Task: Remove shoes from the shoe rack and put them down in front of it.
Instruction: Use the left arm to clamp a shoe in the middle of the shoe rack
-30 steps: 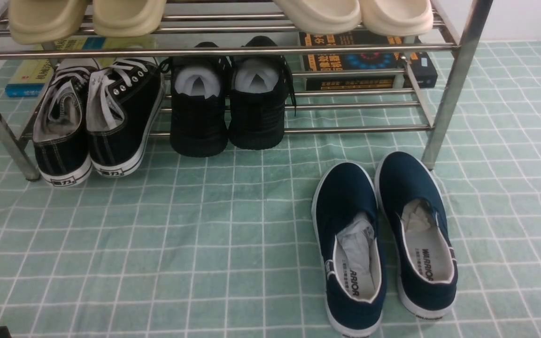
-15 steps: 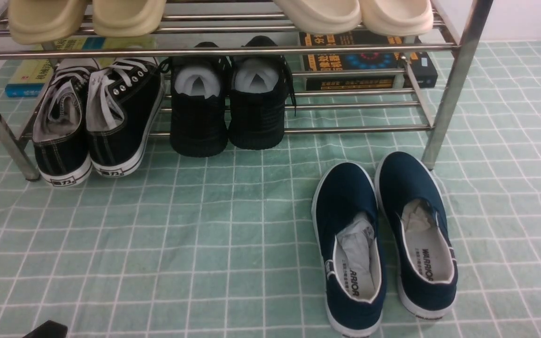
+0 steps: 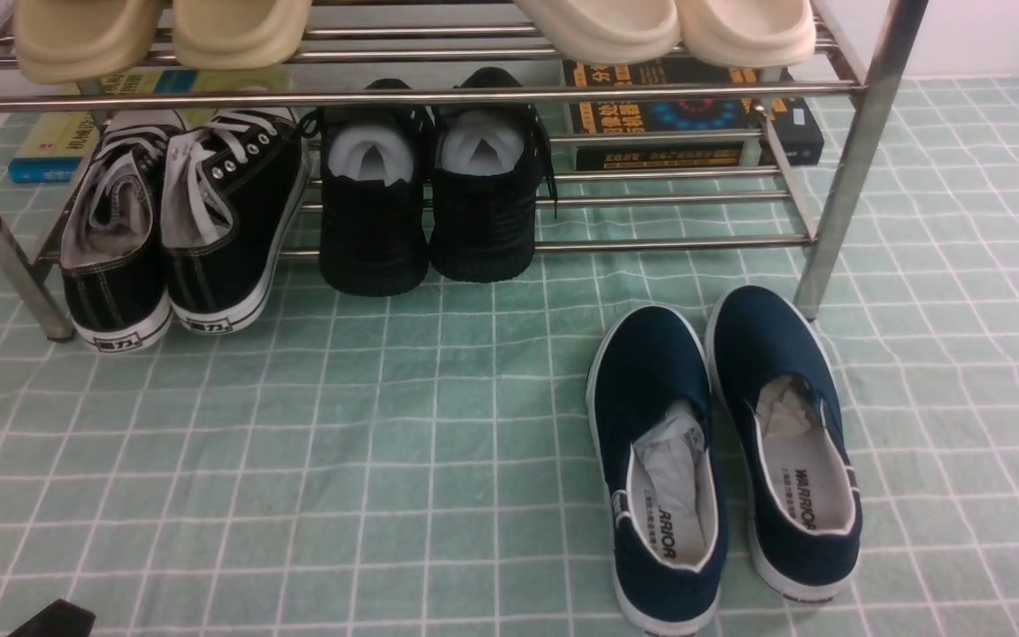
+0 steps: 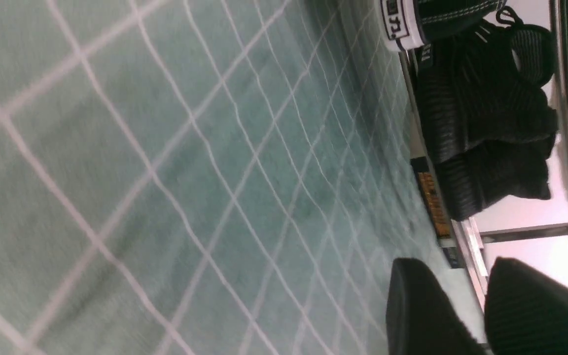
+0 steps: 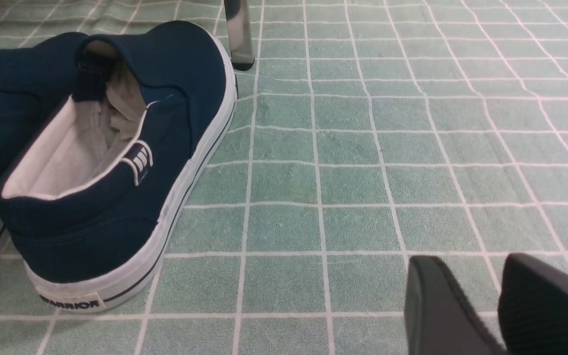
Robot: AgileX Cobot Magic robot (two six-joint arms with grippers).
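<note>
Now the left gripper (image 4: 461, 276) creeps into view, empty, jaws apart like the right gripper's (image 5: 466, 276). All-black knit lace-up sneakers (image 3: 425, 208) wait on the shiny steel-bar rack (image 3: 386, 91).

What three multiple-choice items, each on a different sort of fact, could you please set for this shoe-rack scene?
1. Against the shiny steel shoe rack, the navy white-soled slip-ons lie: A atop; B in front, on green checked cloth; C behind.
2. Shoes on its lower tier: A two; B six; C four.
3. The right pincer: A stands open, empty; B grips a slip-on; C is shut tight.
B, cloth lies under them; C, two black canvas sneakers, two all-black knit sneakers; A, only cloth shows in its gap.
</note>
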